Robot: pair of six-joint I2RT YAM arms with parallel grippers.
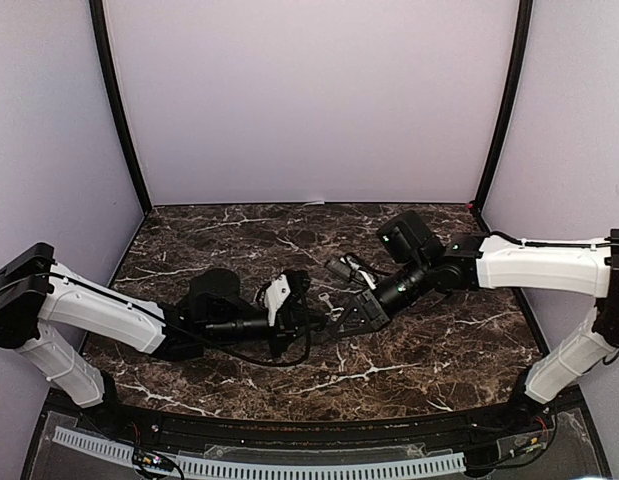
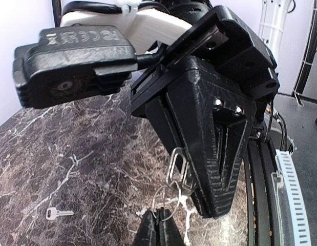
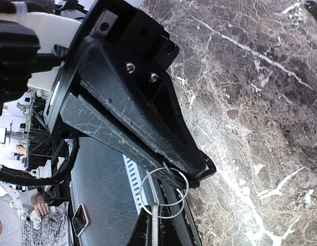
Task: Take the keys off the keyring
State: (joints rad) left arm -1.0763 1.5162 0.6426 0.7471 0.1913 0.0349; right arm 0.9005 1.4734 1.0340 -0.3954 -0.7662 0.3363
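Observation:
Both grippers meet well above the middle of the marble table. In the left wrist view my left gripper is shut on the thin wire keyring. A silvery oblong loop hangs from the ring against the right gripper's finger. In the right wrist view my right gripper is shut on the silvery piece on the keyring, which shows as two overlapping wire loops. The left gripper's fingertips pinch its far side. One loose silver key lies on the marble. The black fob shows at the top right edge of the right wrist view.
In the top view the left gripper and right gripper nearly touch. The right wrist camera housing hangs overhead. A white slotted cable track runs along the near table edge. Purple walls enclose the back and both sides.

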